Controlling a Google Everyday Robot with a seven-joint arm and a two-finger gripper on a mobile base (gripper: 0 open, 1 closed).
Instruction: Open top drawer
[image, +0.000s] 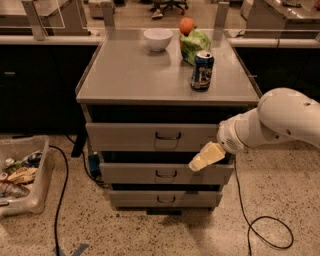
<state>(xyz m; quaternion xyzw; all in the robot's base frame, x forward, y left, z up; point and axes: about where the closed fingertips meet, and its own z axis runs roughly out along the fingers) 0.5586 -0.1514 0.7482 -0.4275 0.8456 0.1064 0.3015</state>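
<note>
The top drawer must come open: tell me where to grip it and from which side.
Grip the small dark wire handle at the centre of the flat front of the top drawer, probably straight from the front, jaws above and below its horizontal bar. The gripper sits lower right of it, by the middle drawer.

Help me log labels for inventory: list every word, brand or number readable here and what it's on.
None legible.
Label on the blue can: too blurred to read.
Items in the floor bin: too small.
The top drawer, and the hand below its right end: no markings show.
</note>
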